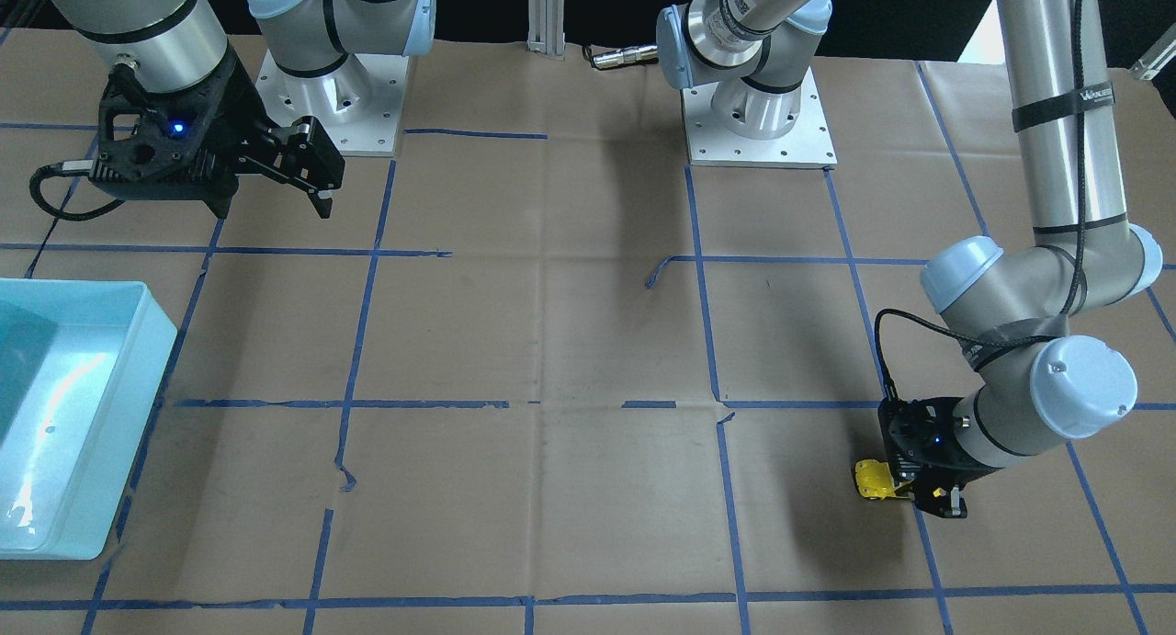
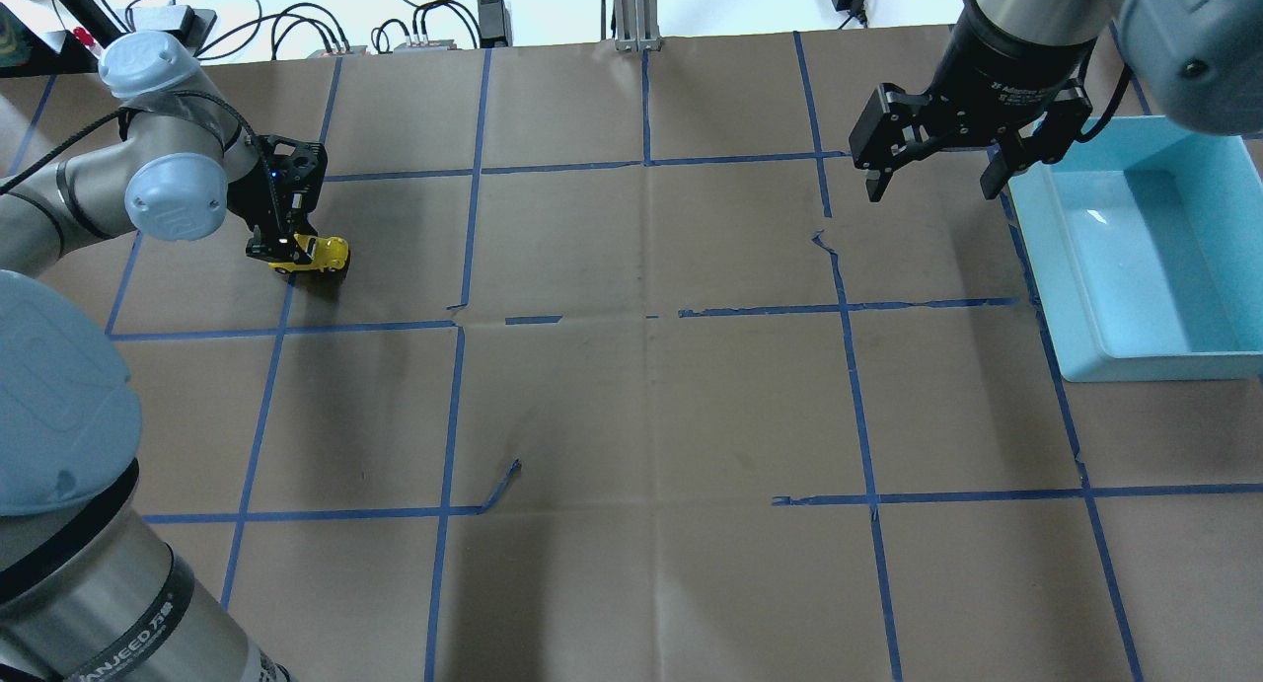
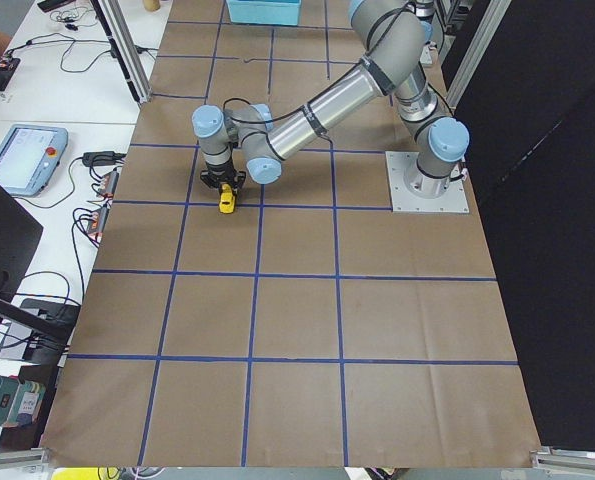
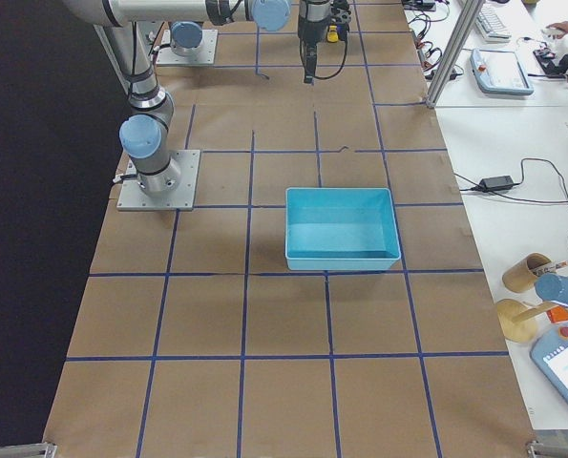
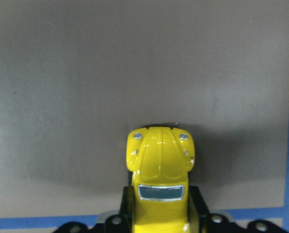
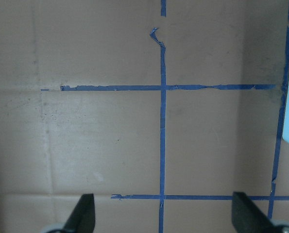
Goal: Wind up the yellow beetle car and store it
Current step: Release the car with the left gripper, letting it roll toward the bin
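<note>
The yellow beetle car [image 2: 321, 255] sits low on the brown paper at the far left of the table. My left gripper [image 2: 288, 252] is shut on its rear half, and the nose sticks out past the fingers. It also shows in the front view [image 1: 875, 480], in the left wrist view [image 5: 160, 165] between the finger bases, and small in the left side view [image 3: 226, 200]. My right gripper [image 2: 929, 184] is open and empty, hanging above the table just left of the blue bin [image 2: 1224, 159]. Its fingertips [image 6: 83, 213] show spread wide apart in the right wrist view.
The light blue bin [image 1: 138, 359] stands empty at the table's right side, also seen in the right side view [image 4: 341, 256]. Blue tape lines [image 2: 646, 164] grid the brown paper. Both arm bases [image 1: 758, 125] stand at the robot's edge.
</note>
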Robot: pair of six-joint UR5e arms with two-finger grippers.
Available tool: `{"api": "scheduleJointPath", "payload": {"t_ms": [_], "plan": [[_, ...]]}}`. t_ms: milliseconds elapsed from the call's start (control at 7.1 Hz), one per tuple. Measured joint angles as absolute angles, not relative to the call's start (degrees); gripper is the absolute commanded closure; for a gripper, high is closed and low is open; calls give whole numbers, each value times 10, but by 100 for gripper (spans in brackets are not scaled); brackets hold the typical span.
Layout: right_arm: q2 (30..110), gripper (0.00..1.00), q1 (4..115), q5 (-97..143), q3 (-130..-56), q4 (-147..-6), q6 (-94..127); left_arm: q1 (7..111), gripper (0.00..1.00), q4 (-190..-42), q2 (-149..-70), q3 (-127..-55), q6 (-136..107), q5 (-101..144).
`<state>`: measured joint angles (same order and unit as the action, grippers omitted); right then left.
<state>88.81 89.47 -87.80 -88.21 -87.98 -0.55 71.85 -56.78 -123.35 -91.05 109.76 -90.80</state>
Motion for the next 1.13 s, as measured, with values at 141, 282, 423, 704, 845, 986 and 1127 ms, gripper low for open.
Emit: {"api": "scheduleJointPath", "payload": {"t_ms": [141,282,423,704,845,986,1127], "plan": [[888,0,895,-878,-883,-880,-6,718,98,-568,-1234,-911,1101,-908],[888,0,895,-878,-883,-880,-6,717,56,-568,-1234,-911,1102,-908],[888,0,895,-878,-883,-880,-6,717,2,-567,-1234,-911,1101,-908],[888,0,895,-878,-884,-880,-6,718,0,-569,-1233,-909,1096,-910],[888,0,895,-878,-884,-880,-6,721,0,-573,-1224,-908,1091,-912],[888,0,895,-878,-883,-880,-6,727,0,-586,-1211,-905,1075,-914],[888,0,895,-878,-882,-880,-6,743,0,-622,-1187,-899,1029,-916]]}}
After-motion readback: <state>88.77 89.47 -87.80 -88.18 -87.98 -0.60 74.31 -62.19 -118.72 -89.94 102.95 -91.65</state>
